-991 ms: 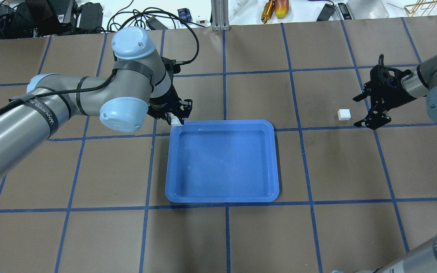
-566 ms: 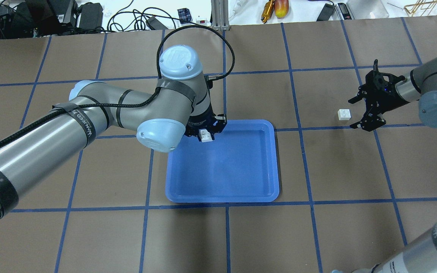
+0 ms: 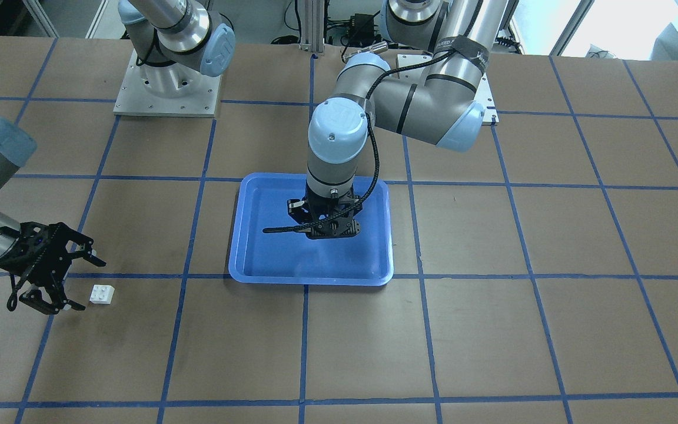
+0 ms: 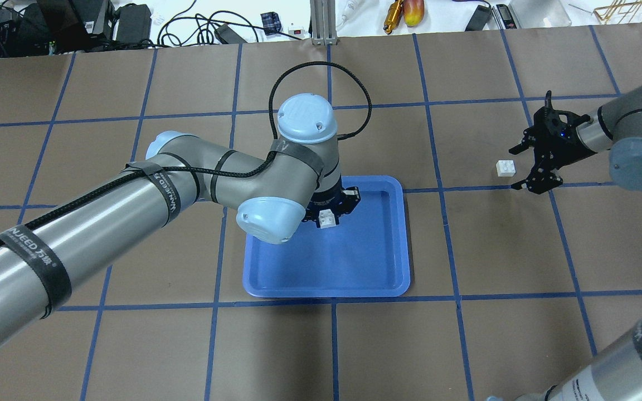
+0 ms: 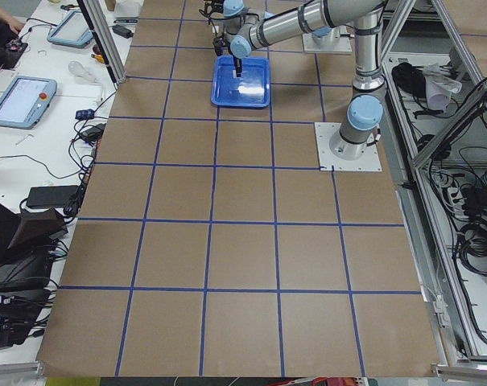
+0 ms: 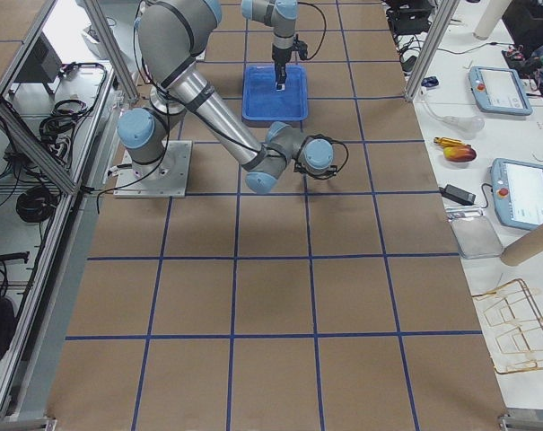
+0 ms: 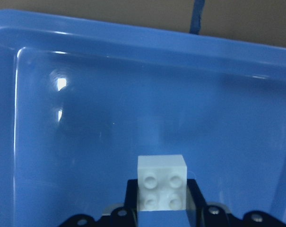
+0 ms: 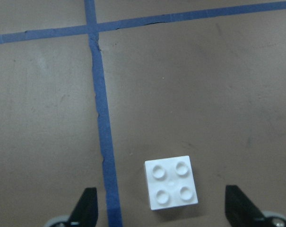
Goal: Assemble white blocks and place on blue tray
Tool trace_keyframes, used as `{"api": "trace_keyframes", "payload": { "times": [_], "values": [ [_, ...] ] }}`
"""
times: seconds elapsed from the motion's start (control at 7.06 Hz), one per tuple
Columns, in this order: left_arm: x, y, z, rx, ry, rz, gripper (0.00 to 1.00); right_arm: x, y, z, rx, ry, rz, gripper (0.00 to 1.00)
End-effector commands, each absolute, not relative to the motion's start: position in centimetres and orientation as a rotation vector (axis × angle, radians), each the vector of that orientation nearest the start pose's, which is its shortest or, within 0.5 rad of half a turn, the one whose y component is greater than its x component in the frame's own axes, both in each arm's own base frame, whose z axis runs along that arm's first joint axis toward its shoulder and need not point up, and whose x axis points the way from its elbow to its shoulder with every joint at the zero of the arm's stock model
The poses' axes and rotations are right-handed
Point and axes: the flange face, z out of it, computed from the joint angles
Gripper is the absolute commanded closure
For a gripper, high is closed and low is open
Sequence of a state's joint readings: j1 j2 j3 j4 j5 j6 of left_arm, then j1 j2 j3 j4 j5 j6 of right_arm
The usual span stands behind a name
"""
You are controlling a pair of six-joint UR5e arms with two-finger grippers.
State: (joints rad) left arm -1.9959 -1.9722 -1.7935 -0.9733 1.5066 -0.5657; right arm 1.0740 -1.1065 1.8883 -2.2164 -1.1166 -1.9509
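Observation:
My left gripper (image 4: 329, 214) is shut on one white block (image 4: 327, 219), studs showing, and holds it low over the far middle of the blue tray (image 4: 354, 262). The left wrist view shows this block (image 7: 161, 182) between the fingers above the tray floor (image 7: 86, 118). The other white block (image 4: 505, 167) lies studs up on the brown table to the right of the tray. My right gripper (image 4: 520, 169) is open, low beside this block. In the right wrist view the block (image 8: 171, 188) lies between the two open fingers (image 8: 88, 210).
The table is brown paper with a grid of blue tape lines (image 4: 449, 239). Cables, tools and boxes (image 4: 404, 11) lie beyond the far edge. My left arm's wrist (image 4: 265, 220) hangs over the tray's left rim.
My left arm has swung right with its white block, from the tray's far left corner to over the tray's far middle. My right gripper has edged closer to the loose block.

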Motion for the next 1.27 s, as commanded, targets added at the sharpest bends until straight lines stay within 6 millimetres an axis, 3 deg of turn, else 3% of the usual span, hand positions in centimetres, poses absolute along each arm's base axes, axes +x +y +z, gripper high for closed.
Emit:
{"api": "trace_keyframes", "payload": {
  "times": [0.0,0.14,0.28,0.42,0.57,0.71,0.85,1.13],
  "values": [
    [-37.6,-46.8,20.4,-0.216,3.183,0.069,0.81,-10.7,-57.3,16.1,-1.835,2.124,-0.542,0.08],
    [-37.2,-46.0,19.2,-0.233,3.163,0.1,0.76,-10.4,-57.4,16.3,-1.841,2.12,-0.545,0.12],
    [-37.0,-45.5,18.8,-0.207,3.166,0.107,0.75,-10.4,-57.3,16.2,-1.841,2.118,-0.543,0.24],
    [-36.9,-45.4,18.3,-0.218,3.154,0.12,0.39,-10.4,-57.3,16.2,-1.845,2.116,-0.545,0.39],
    [-37.0,-45.6,18.4,-0.221,3.16,0.109,0.18,-10.4,-57.3,16.2,-1.867,2.102,-0.547,0.51],
    [-37.1,-45.8,18.7,-0.231,3.178,0.081,0.12,-10.4,-57.2,16.4,-1.875,2.101,-0.546,0.73],
    [-37.2,-46.0,18.9,-0.228,3.182,0.064,0.08,-10.4,-57.2,16.6,-1.877,2.102,-0.548,0.85],
    [-34.7,-48.7,23.0,-0.19,3.221,-0.049,0.02,-10.1,-57.1,18.5,-1.896,2.111,-0.57,0.88]
  ]
}}
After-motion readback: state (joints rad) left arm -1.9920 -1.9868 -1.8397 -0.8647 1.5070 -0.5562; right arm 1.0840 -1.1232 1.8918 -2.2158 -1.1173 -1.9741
